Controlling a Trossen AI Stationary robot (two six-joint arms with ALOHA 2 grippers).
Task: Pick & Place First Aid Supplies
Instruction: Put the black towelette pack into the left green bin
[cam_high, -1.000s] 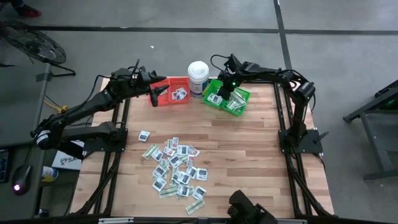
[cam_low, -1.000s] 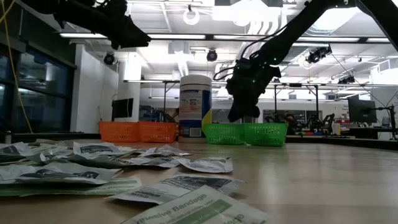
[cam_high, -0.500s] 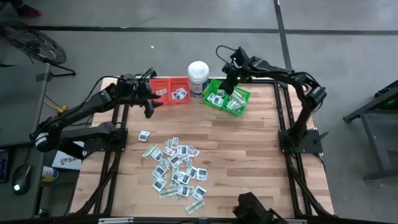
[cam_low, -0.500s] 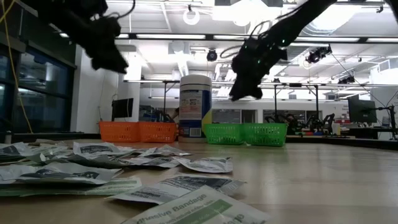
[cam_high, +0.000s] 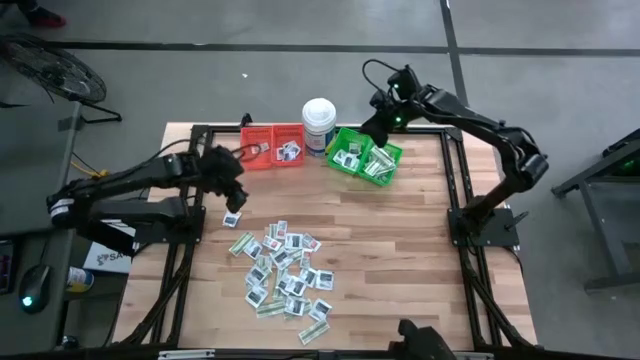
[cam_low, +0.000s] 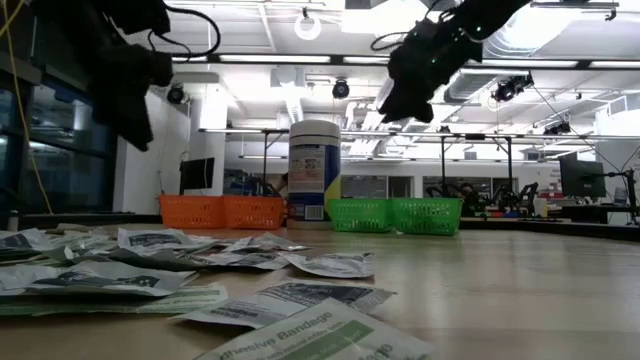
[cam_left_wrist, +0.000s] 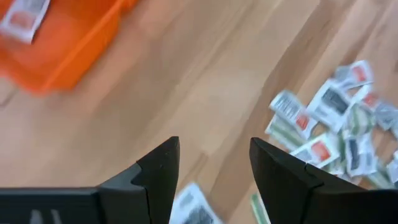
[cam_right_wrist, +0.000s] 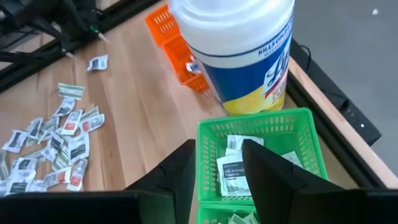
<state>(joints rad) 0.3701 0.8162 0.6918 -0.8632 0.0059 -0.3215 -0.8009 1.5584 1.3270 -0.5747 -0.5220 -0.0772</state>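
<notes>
Left hand (cam_left_wrist: 211, 171) hangs released over the surface (cam_high: 420, 240) near the packets (cam_high: 285, 272); right hand (cam_right_wrist: 217, 168), released, hovers above the green bin (cam_high: 365, 158).

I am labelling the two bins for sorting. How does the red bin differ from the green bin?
The red bin lies left of the white tub, the green bin right. Red holds a couple of packets, green several. Red sits square to the table edge, green slanted. Both are small mesh-walled baskets.

orange bin (cam_left_wrist: 59, 40) blurred and cut off at the edge, packet (cam_left_wrist: 194, 208) partly hidden between left end effector fingers
</notes>
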